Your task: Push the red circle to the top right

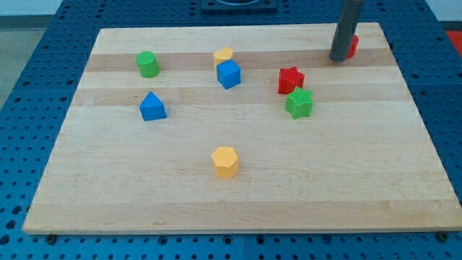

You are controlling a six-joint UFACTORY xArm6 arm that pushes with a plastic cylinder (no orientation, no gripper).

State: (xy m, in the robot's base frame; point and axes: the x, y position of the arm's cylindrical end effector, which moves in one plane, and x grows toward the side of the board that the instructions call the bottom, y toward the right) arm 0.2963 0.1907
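The red circle (352, 46) sits near the board's top right corner, mostly hidden behind my rod; only its right side shows. My tip (339, 59) rests on the board just left of and in front of the red circle, touching or nearly touching it. A red star (290, 79) lies lower, to the left of my tip, with a green star (299, 103) just below it.
A yellow block (223, 55) sits directly above a blue cube (228, 74) at top centre. A green cylinder (147, 63) is at top left, a blue triangular block (152, 107) below it. A yellow hexagon (225, 161) lies at lower centre. The wooden board (390, 180) rests on a blue table.
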